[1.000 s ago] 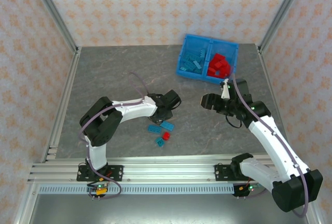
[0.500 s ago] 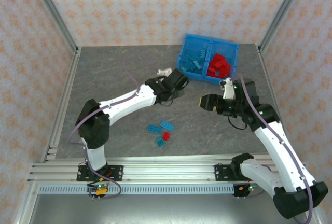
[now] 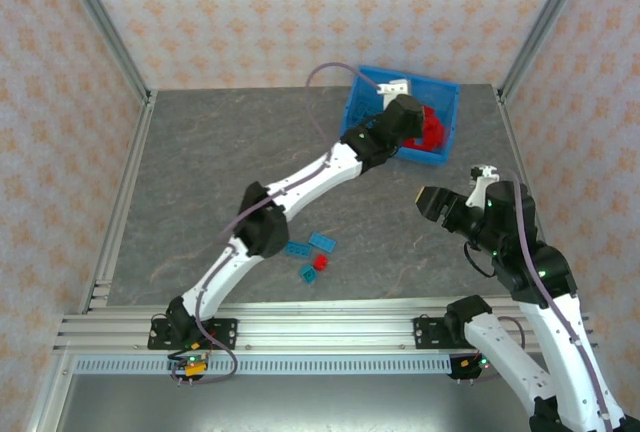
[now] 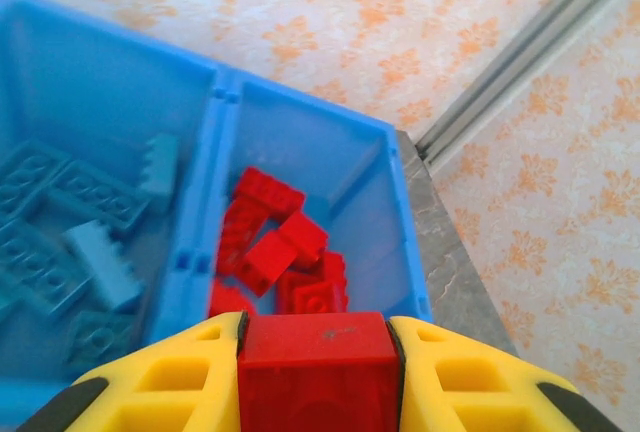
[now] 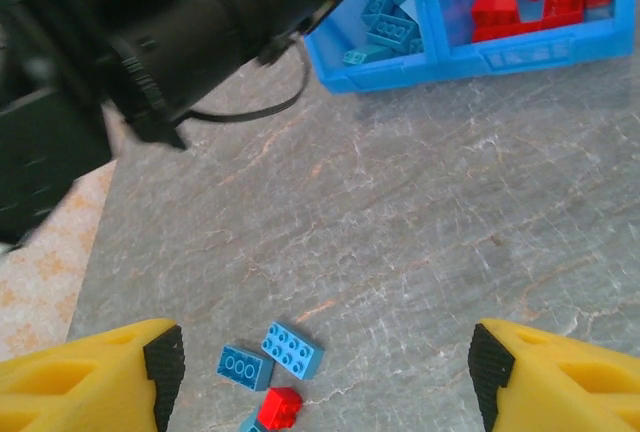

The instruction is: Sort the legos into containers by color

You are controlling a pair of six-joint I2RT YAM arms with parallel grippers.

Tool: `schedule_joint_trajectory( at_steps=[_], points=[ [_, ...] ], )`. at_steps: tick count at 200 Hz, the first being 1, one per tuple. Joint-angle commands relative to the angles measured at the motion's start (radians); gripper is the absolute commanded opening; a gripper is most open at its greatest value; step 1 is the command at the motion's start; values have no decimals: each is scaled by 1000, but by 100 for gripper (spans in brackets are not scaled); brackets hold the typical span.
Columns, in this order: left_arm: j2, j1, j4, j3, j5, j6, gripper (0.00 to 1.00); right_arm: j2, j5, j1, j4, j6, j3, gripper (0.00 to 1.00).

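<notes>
My left gripper (image 4: 318, 352) is shut on a red lego (image 4: 318, 370), and I see it held high above the blue bin (image 4: 300, 104). In the top view the left gripper (image 3: 407, 115) reaches over the bin (image 3: 372, 73) near its divider. The right compartment holds red legos (image 4: 285, 252) (image 3: 434, 130). The left one holds blue legos (image 4: 70, 222) (image 3: 361, 114). Three blue legos (image 5: 293, 349) (image 5: 243, 366) and a red lego (image 5: 280, 407) lie loose on the table below my right gripper (image 5: 325, 372), which is open and holds nothing. From above, that gripper (image 3: 437, 203) hangs right of the loose legos (image 3: 316, 252).
The left arm (image 3: 300, 182) stretches diagonally across the grey table from its base to the bin. Its dark wrist and cable (image 5: 200, 22) cross the upper left of the right wrist view. Metal frame posts (image 3: 110, 62) and patterned walls enclose the table.
The left arm has swung from the middle of the table up to the bin, carrying the red lego. The right arm has pulled back toward the near right.
</notes>
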Motion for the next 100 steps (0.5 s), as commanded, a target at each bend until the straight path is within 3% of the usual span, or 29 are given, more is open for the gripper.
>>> schedule_joint_trajectory(
  at_steps=[1, 27, 46, 100],
  points=[
    [129, -5, 66, 219, 11, 181, 28, -14, 30, 3, -43, 26, -22, 77],
    [200, -5, 238, 216, 31, 267, 23, -22, 27, 3, -48, 27, -34, 77],
    [231, -5, 277, 216, -22, 301, 22, -22, 21, 3, -44, 29, -42, 77],
    [278, -2, 308, 215, -192, 314, 31, -33, 5, 3, -54, 54, -70, 77]
  ],
)
